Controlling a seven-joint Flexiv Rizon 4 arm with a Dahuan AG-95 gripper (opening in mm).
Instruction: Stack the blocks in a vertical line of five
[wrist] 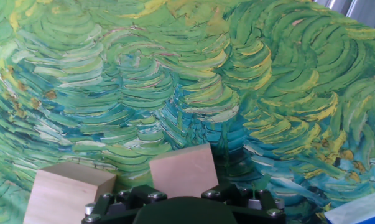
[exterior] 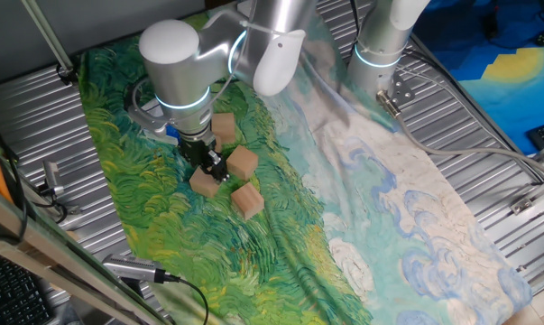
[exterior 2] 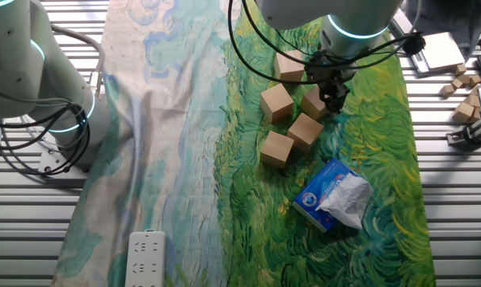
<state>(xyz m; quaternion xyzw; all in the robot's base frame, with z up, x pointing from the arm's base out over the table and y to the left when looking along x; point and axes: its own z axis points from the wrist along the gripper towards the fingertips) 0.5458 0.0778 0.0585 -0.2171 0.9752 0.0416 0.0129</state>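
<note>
The other fixed view: five blocks (exterior 2: 278, 102) are lying loose on the green cloth (exterior 2: 368, 151), none stacked. The gripper (exterior 2: 333, 102) is sitting over the block at 3 o'clock of the cluster; whether the fingers are clamping it, cannot tell. Blue-and-white packet (exterior 2: 333, 194) is lying at 5 o'clock.

In the hand view the tool (wrist: 186, 208) is cut off by the bottom edge, so its fingertips do not show and its jaw gap cannot be told. A block (wrist: 184, 171) just beyond it is partly covered by the tool body. The left block (wrist: 66, 191) runs off the bottom edge. In one fixed view the arm hides the blue-and-white packet (exterior: 172, 132) almost entirely.
</note>
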